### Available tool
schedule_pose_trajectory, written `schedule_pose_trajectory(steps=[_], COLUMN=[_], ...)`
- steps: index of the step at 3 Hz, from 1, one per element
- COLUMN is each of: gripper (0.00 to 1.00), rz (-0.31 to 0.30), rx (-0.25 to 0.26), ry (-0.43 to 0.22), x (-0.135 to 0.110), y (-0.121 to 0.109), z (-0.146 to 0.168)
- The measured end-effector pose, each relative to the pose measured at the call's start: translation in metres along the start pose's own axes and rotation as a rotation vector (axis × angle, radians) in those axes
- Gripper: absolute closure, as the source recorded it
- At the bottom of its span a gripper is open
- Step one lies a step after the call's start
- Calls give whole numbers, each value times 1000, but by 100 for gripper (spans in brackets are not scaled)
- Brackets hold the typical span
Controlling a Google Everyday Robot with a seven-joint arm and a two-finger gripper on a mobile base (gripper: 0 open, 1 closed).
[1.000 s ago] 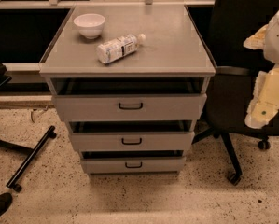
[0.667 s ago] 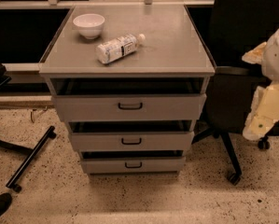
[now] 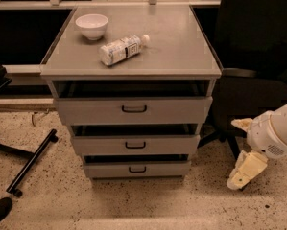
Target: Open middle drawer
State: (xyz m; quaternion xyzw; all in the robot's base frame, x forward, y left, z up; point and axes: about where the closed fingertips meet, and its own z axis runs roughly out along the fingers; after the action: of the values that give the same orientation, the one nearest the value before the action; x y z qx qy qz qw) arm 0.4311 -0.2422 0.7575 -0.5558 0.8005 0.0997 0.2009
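The grey cabinet (image 3: 181, 56) has three drawers stacked in its front. The middle drawer (image 3: 100, 146) is the grey panel between the other two, with a small black loop handle (image 3: 135, 145) at its centre. A dark gap shows above its front. My gripper (image 3: 232, 155) is low at the right, beside the cabinet and well apart from it, roughly level with the middle and bottom drawers. Its cream fingers (image 3: 246, 169) are spread apart and hold nothing.
A white bowl (image 3: 91, 25) and a lying plastic bottle (image 3: 122, 48) sit on the cabinet top. The top drawer (image 3: 85, 111) and bottom drawer (image 3: 109, 169) flank the middle one. A black office chair (image 3: 258, 80) stands right, behind my arm. A black chair leg (image 3: 30, 162) lies on the speckled floor left.
My arm has moved down and a little left, from beside the top drawer's height to near the floor at the right. The drawers have not moved.
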Motion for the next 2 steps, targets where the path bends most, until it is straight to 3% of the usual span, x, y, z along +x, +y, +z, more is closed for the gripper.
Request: schedule_pose_trajectory(steps=[1, 2], gripper=[0, 0], rz=[0, 9], rx=[0, -23], ry=[0, -85], x=[0, 3], y=[0, -12], z=[0, 36])
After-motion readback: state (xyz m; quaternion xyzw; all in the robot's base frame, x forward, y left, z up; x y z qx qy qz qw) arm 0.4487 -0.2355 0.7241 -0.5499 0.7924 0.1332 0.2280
